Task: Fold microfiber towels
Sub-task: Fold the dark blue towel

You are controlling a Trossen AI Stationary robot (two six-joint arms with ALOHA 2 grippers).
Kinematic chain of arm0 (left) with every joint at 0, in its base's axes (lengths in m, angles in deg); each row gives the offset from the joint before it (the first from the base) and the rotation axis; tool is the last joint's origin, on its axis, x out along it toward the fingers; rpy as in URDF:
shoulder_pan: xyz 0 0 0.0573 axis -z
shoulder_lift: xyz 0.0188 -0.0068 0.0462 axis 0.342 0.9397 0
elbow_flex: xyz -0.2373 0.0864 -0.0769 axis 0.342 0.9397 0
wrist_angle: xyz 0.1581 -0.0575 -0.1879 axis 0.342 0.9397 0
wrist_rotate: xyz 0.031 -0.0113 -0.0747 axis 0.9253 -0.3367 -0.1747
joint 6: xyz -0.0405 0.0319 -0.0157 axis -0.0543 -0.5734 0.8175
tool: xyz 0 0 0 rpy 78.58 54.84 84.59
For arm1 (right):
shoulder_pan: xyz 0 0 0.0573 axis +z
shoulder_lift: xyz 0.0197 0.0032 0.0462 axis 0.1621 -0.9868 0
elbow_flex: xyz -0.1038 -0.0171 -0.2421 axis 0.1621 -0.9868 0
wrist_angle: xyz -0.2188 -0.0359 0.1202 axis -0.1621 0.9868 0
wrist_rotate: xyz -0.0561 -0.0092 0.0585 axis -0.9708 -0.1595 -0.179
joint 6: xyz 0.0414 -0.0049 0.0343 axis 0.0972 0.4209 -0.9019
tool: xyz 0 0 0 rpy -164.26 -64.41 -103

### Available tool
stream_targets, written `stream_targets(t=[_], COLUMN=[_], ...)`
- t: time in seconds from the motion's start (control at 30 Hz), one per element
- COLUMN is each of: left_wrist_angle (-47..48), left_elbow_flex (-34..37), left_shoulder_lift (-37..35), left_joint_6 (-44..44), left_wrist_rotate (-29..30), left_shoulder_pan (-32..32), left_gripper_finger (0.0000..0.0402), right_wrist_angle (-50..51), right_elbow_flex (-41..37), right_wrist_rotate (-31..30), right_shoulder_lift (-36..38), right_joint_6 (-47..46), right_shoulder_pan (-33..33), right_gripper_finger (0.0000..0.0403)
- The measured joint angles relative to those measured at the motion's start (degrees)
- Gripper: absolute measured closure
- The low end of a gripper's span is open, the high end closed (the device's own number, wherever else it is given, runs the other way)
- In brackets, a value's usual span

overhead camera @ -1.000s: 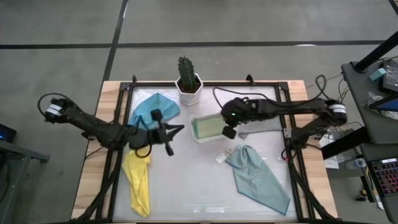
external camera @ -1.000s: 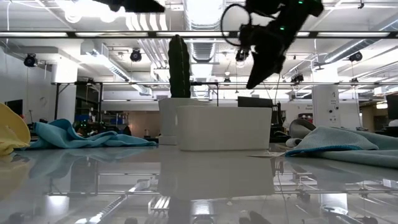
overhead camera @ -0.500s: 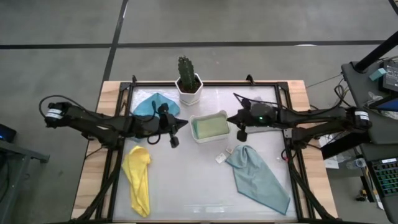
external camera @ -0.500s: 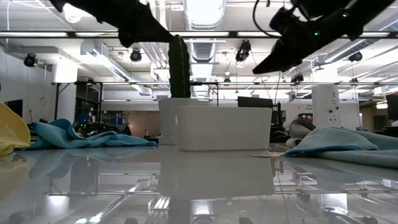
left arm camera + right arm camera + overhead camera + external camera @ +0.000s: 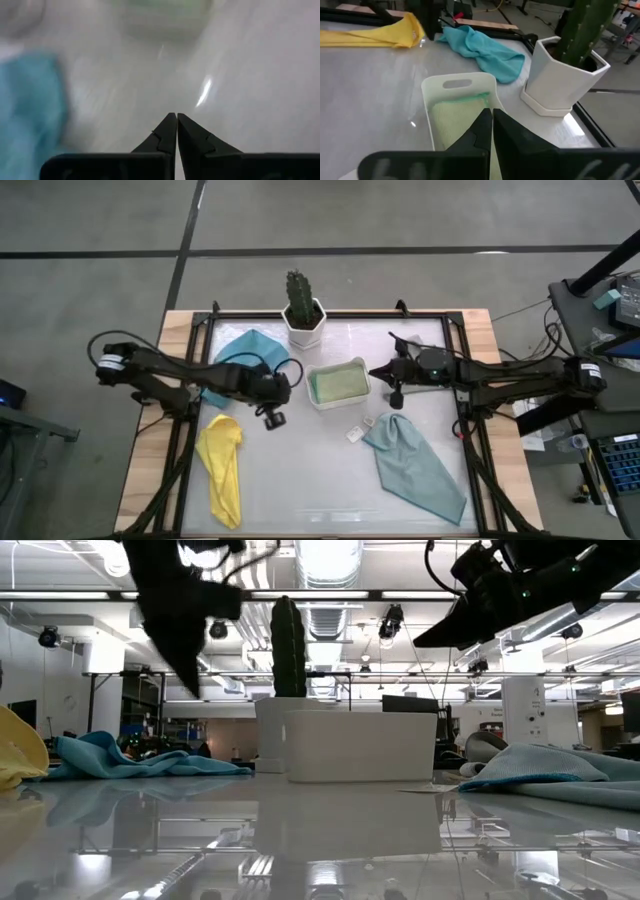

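Yellow, blue and pale teal cloths lie spread on the table (image 5: 300,480) in your high view. Your left gripper (image 5: 272,416) hangs just inward of the blue towel (image 5: 245,352), with the yellow towel (image 5: 222,468) nearer the front edge on its outer side. The white tray (image 5: 338,383), holding an olive green towel (image 5: 339,386), sits between the two grippers. Your right gripper (image 5: 394,392) is just beside the tray, the pale teal towel (image 5: 415,467) in front of it and a potted cactus (image 5: 302,310) behind.

In the low view both arms hang clear above the tabletop.

Your left wrist view is blurred by motion, but the fingers (image 5: 165,135) appear pressed together, empty, with what is probably the blue towel off to one side.

Your right wrist view shows that gripper's fingers (image 5: 481,131) closed tip to tip, holding nothing, pointing over the tray toward the blue and yellow towels.
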Motion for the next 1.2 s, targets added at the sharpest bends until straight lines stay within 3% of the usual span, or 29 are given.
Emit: stream_targets(t=[0.17,0.4,0.53,0.8,1.2], left_wrist_angle=[8.57,3.64,-4.22,-6.13,-6.18], left_elbow_flex=[2.2,7.64,9.84,10.33,10.37], left_shoulder_lift=[0.55,0.59,0.57,1.15,6.19], left_joint_6=[-11.49,-26.98,-32.99,-35.3,-36.29], left_wrist_rotate=[0.09,4.15,4.15,4.59,6.54], left_shoulder_pan=[-4.94,-16.4,-21.73,-26.48,-26.45], left_gripper_finger=[0.0402,0.0397,0.0364,0.0295,0.029], right_wrist_angle=[0.05,0.0,-0.02,-0.17,-0.35], right_elbow_flex=[-0.11,-0.62,-1.0,-1.79,-2.45], right_wrist_rotate=[0.0,0.0,0.01,0.0,0.0], right_shoulder_lift=[-0.34,-0.44,-0.44,-0.44,-0.44], right_joint_6=[0.0,-0.45,-1.31,-2.12,-2.96], right_shoulder_pan=[0.0,0.0,0.0,0.0,0.0], right_gripper_finger=[0.0394,0.0394,0.0394,0.0394,0.0394])
